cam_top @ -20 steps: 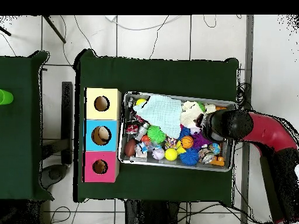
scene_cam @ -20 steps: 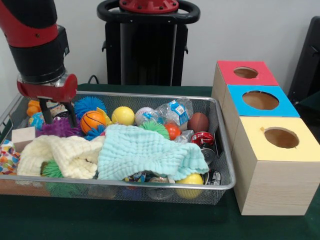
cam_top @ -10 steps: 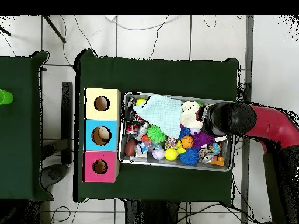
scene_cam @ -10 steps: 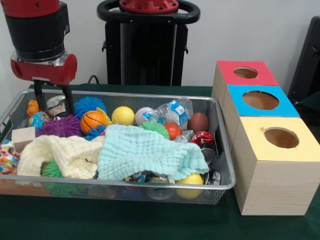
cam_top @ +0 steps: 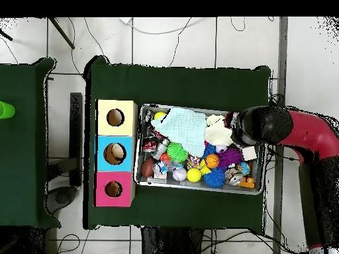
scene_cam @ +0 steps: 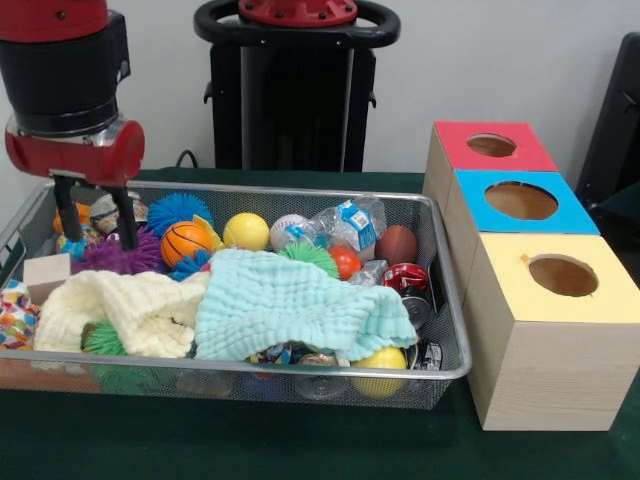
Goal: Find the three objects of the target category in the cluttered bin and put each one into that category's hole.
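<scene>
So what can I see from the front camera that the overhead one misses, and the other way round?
Only the front view shows the pincer's two fingers spread and empty above the purple spiky ball, and the black pedestal. Only the overhead view shows an object inside the blue box's hole and the tiled floor. Both show the wire bin, the mint cloth and the red, blue and yellow boxes.
</scene>
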Robot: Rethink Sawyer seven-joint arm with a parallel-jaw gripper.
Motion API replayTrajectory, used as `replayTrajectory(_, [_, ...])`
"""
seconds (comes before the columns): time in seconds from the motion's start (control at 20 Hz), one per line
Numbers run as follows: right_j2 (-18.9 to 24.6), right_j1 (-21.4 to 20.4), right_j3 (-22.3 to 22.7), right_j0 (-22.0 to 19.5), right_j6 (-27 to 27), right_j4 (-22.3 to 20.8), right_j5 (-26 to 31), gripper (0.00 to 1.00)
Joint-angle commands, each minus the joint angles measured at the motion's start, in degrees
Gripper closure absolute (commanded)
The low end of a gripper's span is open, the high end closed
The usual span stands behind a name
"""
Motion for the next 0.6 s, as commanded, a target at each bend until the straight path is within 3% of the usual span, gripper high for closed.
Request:
replayTrajectory(0.05, [2.3,8.9,-4.8,-0.8,-12.7,-2.6,0.1,0.0])
replayTrajectory(0.35, [4.1,14.0,-9.4,-2.4,-18.5,-3.5,-0.3,0.0])
replayTrajectory(0.6, [4.5,15.3,-11.5,-2.2,-19.6,-3.7,0.7,0.0])
